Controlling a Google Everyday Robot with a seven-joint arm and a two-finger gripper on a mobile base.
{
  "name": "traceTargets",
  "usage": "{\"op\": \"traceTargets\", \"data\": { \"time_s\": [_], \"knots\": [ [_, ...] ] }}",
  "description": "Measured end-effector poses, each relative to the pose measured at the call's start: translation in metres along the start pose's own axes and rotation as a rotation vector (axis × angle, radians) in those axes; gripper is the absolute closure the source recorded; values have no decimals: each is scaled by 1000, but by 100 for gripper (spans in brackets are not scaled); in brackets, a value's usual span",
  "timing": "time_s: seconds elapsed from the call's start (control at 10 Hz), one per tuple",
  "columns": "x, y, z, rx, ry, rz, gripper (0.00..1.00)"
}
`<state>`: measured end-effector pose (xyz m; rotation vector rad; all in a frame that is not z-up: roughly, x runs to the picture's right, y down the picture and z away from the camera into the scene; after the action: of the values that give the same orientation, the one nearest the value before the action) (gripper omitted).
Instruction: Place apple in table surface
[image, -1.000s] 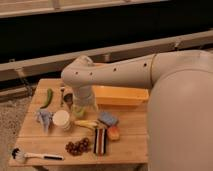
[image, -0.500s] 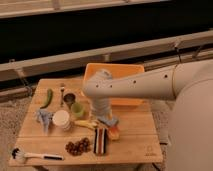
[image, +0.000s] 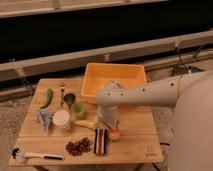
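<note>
One bench carries one apple, one banana, one grape cluster, one brush and one orange bin. Cups number three: a white cup, a green cup and a dark metal cup. One gripper hangs just over the apple.

This looks like a robot test space, not a home: a small plank table stands on a speckled floor before a long dark wall with pale ledges, and cables trail at the right. On the table sits a staged mix of props: orange bin, brush, grapes and cup. The robot's gripper hangs low over its middle, by the apple.
</note>
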<state>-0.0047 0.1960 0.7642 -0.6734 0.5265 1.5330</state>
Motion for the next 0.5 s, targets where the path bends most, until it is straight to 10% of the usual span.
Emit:
{"op": "traceTargets", "data": {
  "time_s": [0.5],
  "knots": [
    [-8, -32, -3, 26, -17, 66, 35]
  ]
}}
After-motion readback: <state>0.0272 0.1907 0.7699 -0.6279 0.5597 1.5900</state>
